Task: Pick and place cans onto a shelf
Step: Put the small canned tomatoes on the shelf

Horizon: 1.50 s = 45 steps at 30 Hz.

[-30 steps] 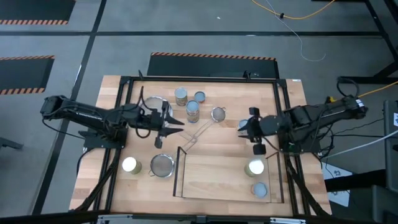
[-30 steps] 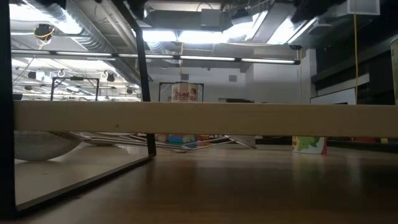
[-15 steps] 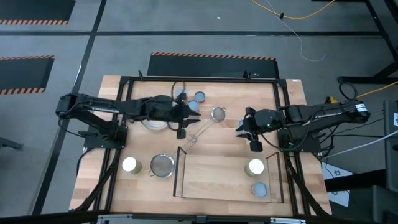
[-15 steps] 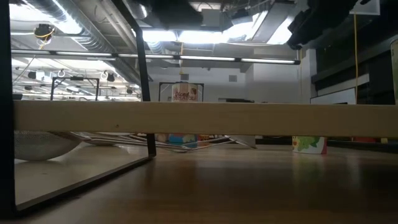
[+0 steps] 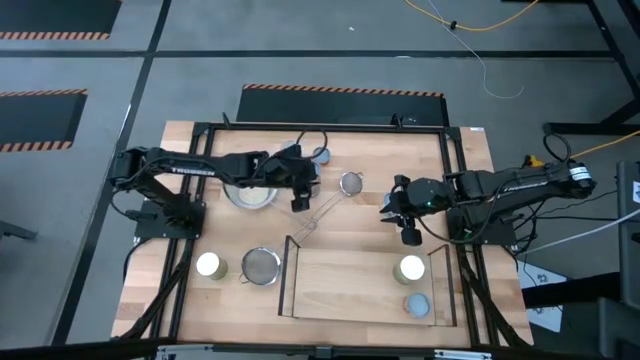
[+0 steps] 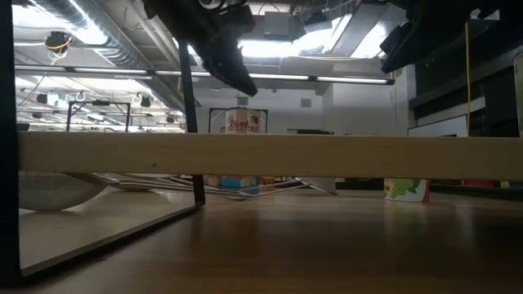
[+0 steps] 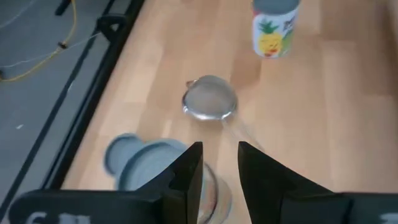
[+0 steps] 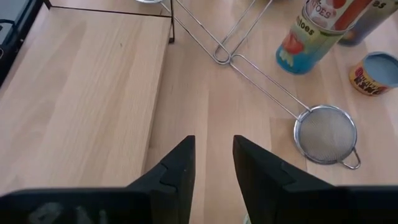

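Cans: two stand on the shelf near its 3 o'clock end, a shiny white-topped can (image 5: 410,268) and a blue-grey-topped can (image 5: 417,305) just toward 6 o'clock of it. A third, white-topped can (image 5: 210,265) stands on the table well out at 9 o'clock of the shelf. A small blue-topped can (image 5: 321,155) sits at the table's 12 o'clock side, just beside the left gripper.
Shelf (image 5: 350,285): light-wood board at the table's 6 o'clock side, black rails at its short ends.
Left gripper (image 5: 303,178): reaches over the can cluster at 12 o'clock; fingers slightly apart, holding nothing. Its wrist view shows a blue-grey can top (image 7: 144,163) right beneath the fingers (image 7: 186,174).
Pineapple-labelled can (image 7: 272,26): upright, farther off in the left wrist view.
Right gripper (image 5: 403,212): hovers toward 12 o'clock of the shelf's 3 o'clock end; fingers a little apart, empty, with a blue-topped can below.
Small strainer (image 5: 351,183): between the two grippers.
Larger strainer (image 5: 261,266): just at 9 o'clock of the shelf.
Largest strainer: under the left arm.
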{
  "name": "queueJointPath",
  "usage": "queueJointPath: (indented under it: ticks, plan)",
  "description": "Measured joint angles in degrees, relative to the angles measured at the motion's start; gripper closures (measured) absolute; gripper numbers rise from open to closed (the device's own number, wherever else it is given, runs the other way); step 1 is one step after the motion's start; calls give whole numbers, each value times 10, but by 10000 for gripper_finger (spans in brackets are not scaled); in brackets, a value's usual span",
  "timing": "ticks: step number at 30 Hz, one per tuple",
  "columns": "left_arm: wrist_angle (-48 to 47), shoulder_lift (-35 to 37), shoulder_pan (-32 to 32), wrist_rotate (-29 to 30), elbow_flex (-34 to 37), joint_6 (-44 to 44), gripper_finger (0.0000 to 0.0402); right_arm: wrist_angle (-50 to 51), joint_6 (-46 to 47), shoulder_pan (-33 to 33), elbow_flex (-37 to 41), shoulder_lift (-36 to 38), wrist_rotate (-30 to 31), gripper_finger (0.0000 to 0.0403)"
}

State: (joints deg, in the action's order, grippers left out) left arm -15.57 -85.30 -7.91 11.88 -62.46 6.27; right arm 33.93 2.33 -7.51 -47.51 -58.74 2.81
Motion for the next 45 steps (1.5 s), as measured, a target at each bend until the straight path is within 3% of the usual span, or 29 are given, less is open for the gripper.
queueJointPath:
  ticks: [45]
  plan:
    - [-35, -45, -3, 42, -1, 0, 320, -2, 1, 0, 0, 0, 0, 290]
